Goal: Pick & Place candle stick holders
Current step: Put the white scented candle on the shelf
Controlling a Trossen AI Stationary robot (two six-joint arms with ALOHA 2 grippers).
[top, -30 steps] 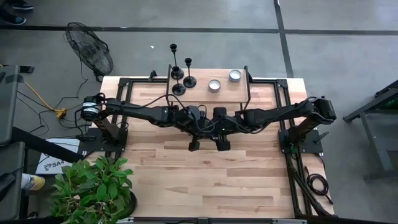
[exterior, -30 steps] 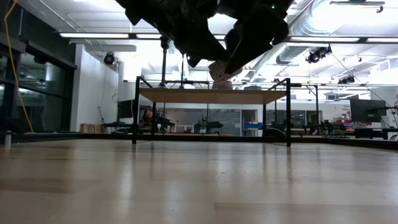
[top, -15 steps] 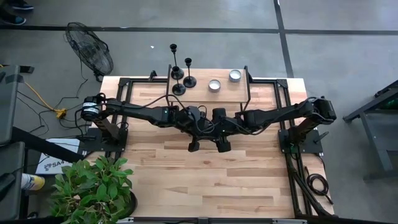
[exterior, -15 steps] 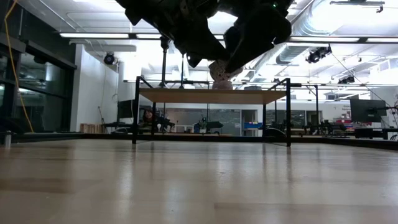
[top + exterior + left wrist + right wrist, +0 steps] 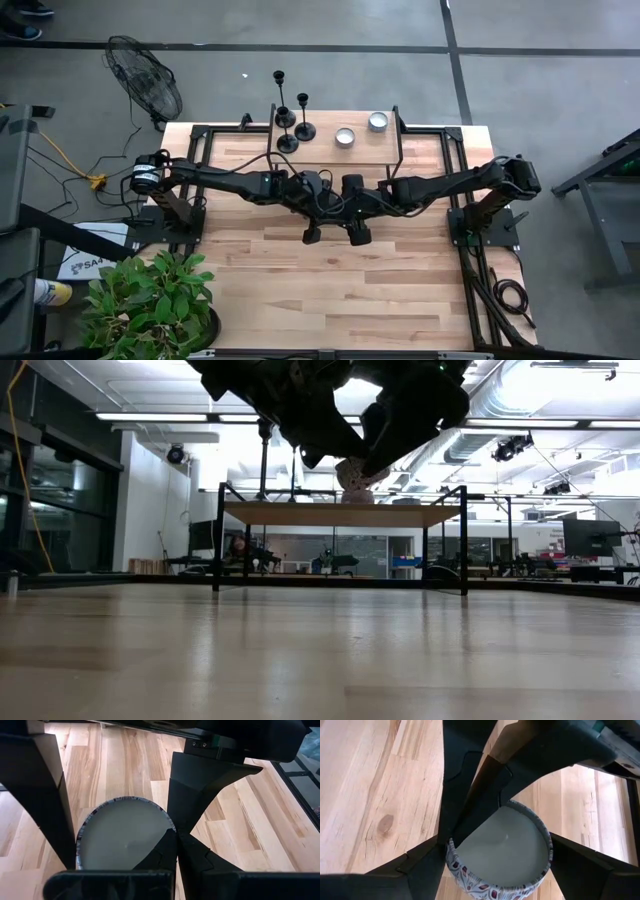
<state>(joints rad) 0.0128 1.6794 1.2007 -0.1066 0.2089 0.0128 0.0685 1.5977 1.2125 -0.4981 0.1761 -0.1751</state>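
Both grippers meet over the middle of the table (image 5: 330, 290), raised off the wood; the right gripper (image 5: 497, 852) clamps a round tin candle (image 5: 502, 852) between its fingers, and the left gripper is shut beside it. The three candlesticks (image 5: 289, 118) stand upright on the raised shelf (image 5: 375, 152) at the back, left end, beside two more tins (image 5: 345, 137).

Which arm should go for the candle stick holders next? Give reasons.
Left, probably. The candle stick holders stand at the raised shelf's left end, on that arm's side. Both the left gripper and right gripper hang together over the table's middle, at a candle tin, so neither is nearer otherwise.
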